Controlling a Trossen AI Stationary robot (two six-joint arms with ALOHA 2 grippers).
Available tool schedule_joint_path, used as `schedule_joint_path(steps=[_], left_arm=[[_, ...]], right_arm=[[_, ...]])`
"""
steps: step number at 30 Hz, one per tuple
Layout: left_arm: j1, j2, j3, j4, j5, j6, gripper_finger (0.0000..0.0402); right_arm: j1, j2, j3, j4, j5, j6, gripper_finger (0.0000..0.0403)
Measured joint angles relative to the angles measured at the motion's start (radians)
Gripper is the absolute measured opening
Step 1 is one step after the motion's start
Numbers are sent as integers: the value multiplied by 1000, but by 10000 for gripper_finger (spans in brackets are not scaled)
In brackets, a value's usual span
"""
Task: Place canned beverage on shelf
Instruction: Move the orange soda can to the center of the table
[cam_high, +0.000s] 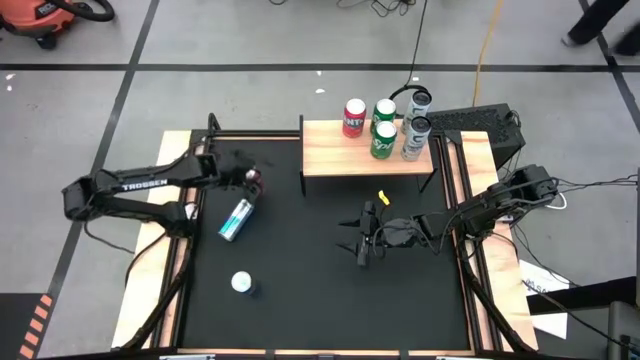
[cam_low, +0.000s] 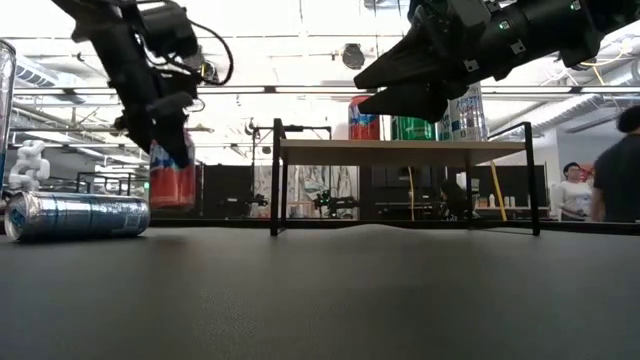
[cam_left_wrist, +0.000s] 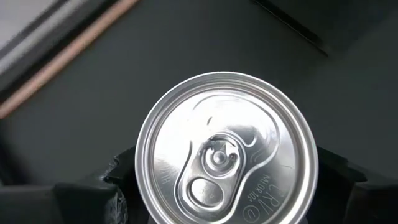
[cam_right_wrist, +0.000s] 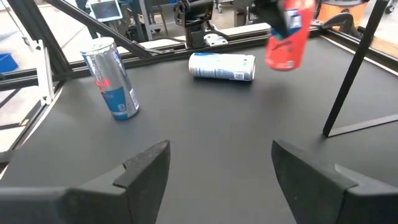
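My left gripper (cam_high: 250, 180) is shut on a red can (cam_high: 254, 182) left of the shelf; the can also shows in the low view (cam_low: 172, 180) and the right wrist view (cam_right_wrist: 289, 34). The shelf (cam_high: 330, 152), a wood plank on black legs, stands at the table's far side and carries several upright cans (cam_high: 384, 128). A blue-silver can (cam_high: 236, 220) lies on its side on the black table. Another can (cam_high: 241, 283) stands upright nearer the front. My right gripper (cam_high: 365, 235) is open and empty in front of the shelf. My left gripper pinches the red can's side wall just below its silver top (cam_left_wrist: 227, 149), one finger (cam_left_wrist: 115, 190) on each side. The fingers come from above, pointing down. The can hangs below them, slightly tilted, its bottom (cam_right_wrist: 280, 62) clear of the table.
The shelf's black legs (cam_right_wrist: 348, 74) stand by the right gripper. The near left part of the plank (cam_high: 320, 160) is bare. Light wooden borders (cam_high: 178, 250) and black rails edge the table. People (cam_low: 575, 190) stand in the room behind.
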Motion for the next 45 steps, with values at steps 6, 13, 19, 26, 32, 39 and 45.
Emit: schedule_joint_path(steps=[6, 13, 19, 26, 32, 39, 45], left_arm=[[-239, -5, -1, -48, -8, -135, 289], [-482, 42, -1, 108, -69, -244, 292], [-593, 195, -1, 334, -79, -235, 300], [-618, 367, 2, 541, -95, -232, 302], [-618, 422, 3, 637, -98, -160, 303], [-644, 446, 27, 661, -58, -127, 326], [-671, 447, 26, 656, -35, -135, 376]], right_arm=[[2, 0, 0, -2, 36, 0, 267], [2, 0, 0, -3, 50, 47, 267], [-6, 4, 0, 16, 52, 79, 267], [-13, 28, 0, 37, 53, 79, 267], [-25, 125, 1, 217, 53, 0, 267], [-31, 265, 31, 427, 48, -105, 281], [-33, 361, 140, 413, -30, -155, 324]])
